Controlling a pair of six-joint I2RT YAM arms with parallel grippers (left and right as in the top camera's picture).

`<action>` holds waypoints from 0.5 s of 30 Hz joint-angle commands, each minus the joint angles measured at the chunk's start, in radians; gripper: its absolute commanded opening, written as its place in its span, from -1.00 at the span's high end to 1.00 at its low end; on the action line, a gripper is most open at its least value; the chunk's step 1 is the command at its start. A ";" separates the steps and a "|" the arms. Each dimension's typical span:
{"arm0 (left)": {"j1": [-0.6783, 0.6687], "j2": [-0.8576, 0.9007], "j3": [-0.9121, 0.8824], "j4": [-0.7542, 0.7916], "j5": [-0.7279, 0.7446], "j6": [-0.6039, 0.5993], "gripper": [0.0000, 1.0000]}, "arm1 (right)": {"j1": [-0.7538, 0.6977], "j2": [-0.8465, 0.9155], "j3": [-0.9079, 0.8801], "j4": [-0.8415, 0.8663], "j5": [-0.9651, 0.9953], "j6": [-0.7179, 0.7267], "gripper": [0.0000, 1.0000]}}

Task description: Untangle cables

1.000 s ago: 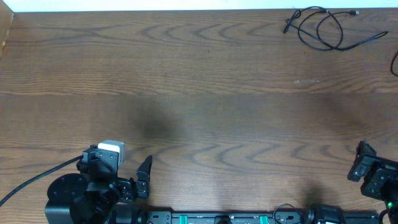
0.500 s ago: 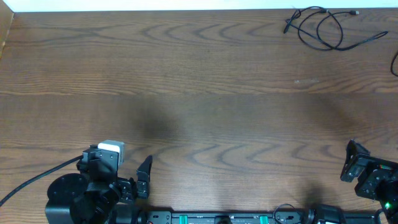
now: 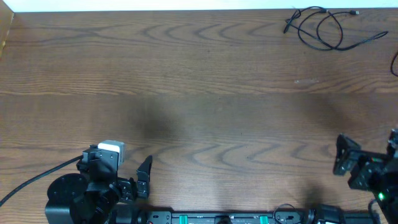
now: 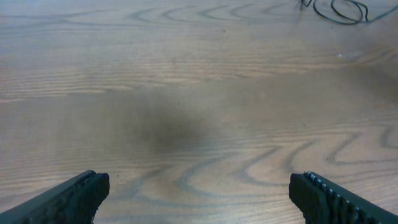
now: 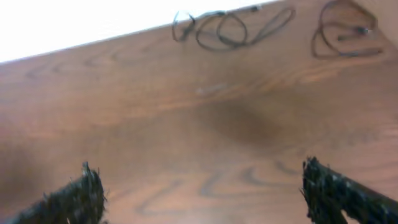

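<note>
Your cables [image 3: 323,28] lie at the far right corner of the table [image 3: 186,93], close to its far edge. The bundle is longer left to right than near to far, so its long axis runs roughly along that edge. At its left a short doubled end points near-left, and at its right a narrow doubled loop trails off to the right. Loose loops overlap in the middle. A thin dark strand [image 3: 341,11] runs along the far side of the bundle; its end is too small to make out. A second dark loop [image 5: 345,34] lies apart from the bundle, to its right and a little nearer.

Your right gripper [image 5: 205,190] sits at the near right of the table, its fingers [image 5: 329,193] spread wide with nothing between them. The cables are well apart from it, far ahead and roughly in line with the gap between the fingers.

Your left gripper [image 4: 199,190] sits at the near left, its fingers [image 4: 323,196] also wide apart and empty. The cables are well apart from it too, far off toward the right. Only their nearest loops show at the top right of its wrist view.
</note>
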 commanded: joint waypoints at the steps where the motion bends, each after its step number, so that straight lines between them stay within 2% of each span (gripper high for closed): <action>1: 0.002 -0.001 0.007 -0.001 0.002 0.018 -1.00 | 0.003 -0.017 -0.102 0.083 -0.113 -0.034 -0.98; 9: 0.002 -0.001 0.007 -0.001 0.002 0.018 -1.00 | 0.003 -0.045 -0.439 0.470 -0.406 -0.039 -0.99; 15: 0.002 -0.001 0.007 -0.001 0.002 0.018 -1.00 | 0.003 -0.045 -0.681 0.793 -0.544 -0.033 -0.98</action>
